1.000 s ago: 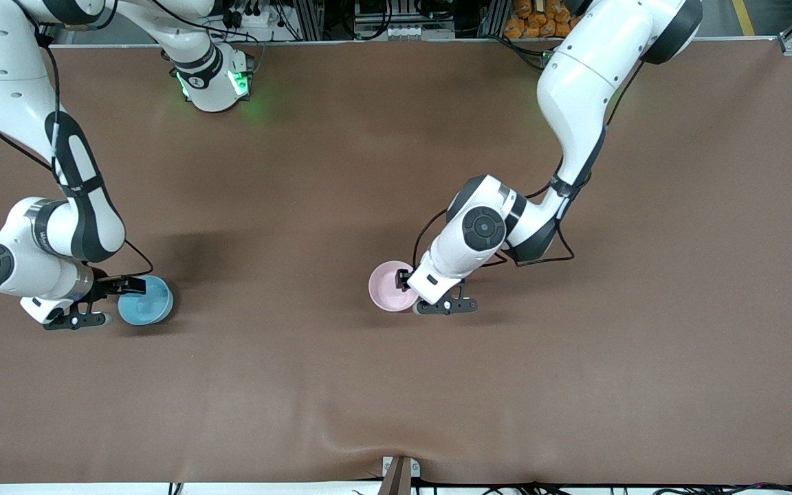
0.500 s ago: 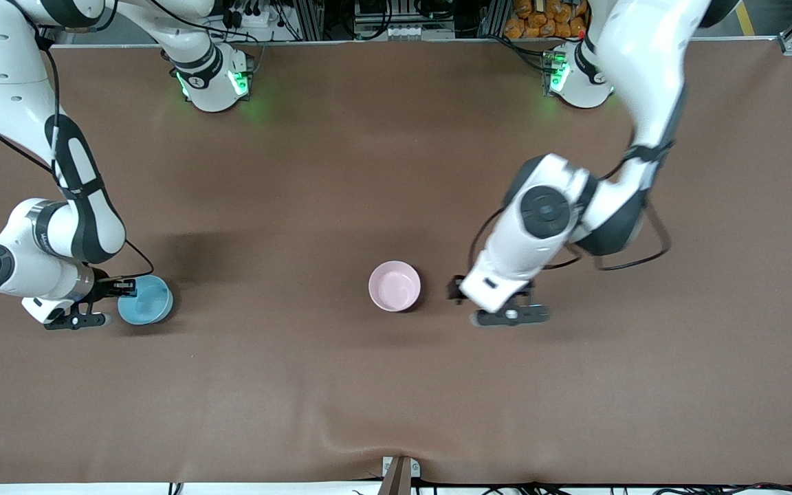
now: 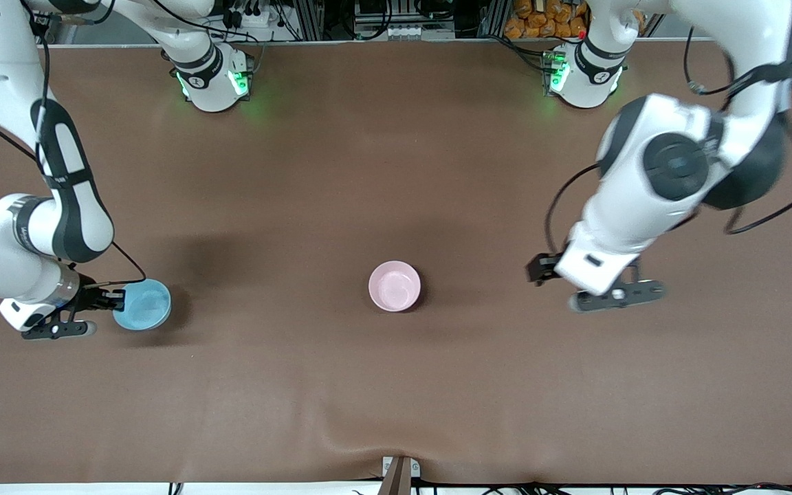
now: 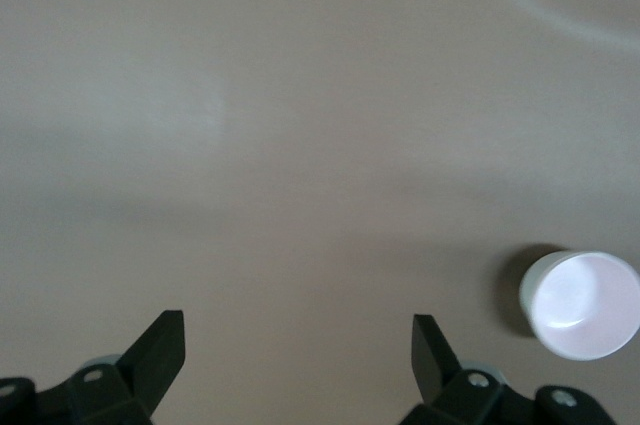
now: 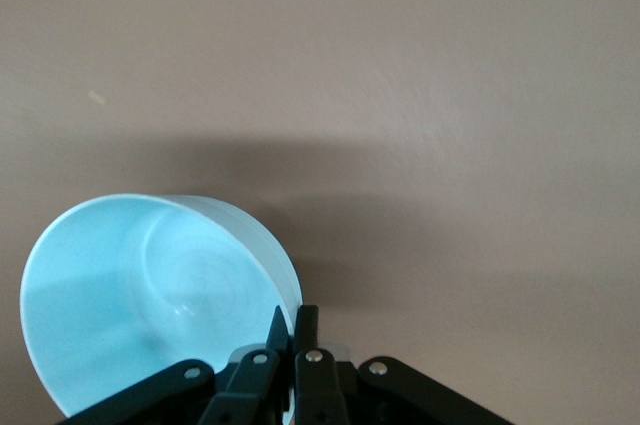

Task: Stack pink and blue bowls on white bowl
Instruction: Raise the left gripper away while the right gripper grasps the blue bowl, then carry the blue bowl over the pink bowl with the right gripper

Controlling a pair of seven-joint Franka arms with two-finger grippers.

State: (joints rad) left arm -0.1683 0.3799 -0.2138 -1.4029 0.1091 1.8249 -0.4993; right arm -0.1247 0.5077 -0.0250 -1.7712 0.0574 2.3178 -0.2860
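The pale pink bowl (image 3: 394,286) stands upright at mid-table; it also shows in the left wrist view (image 4: 582,305), where its outer wall looks whitish. I see no separate white bowl. My left gripper (image 3: 553,287) is open and empty (image 4: 300,345), up over bare table toward the left arm's end from the pink bowl. The sky blue bowl (image 3: 143,304) is at the right arm's end, tilted. My right gripper (image 3: 115,300) is shut on its rim, one finger inside the bowl and one outside (image 5: 297,320); the bowl's inside (image 5: 150,295) fills that view's lower corner.
The brown table cover (image 3: 396,385) has a wrinkle near the front edge, by a small bracket (image 3: 399,473). The two arm bases (image 3: 214,79) (image 3: 585,72) stand along the table's edge farthest from the front camera.
My left gripper let go of the pink bowl and drew away toward the left arm's end. My right gripper, shut on the blue bowl, shifted slightly toward the right arm's end and tilted it.
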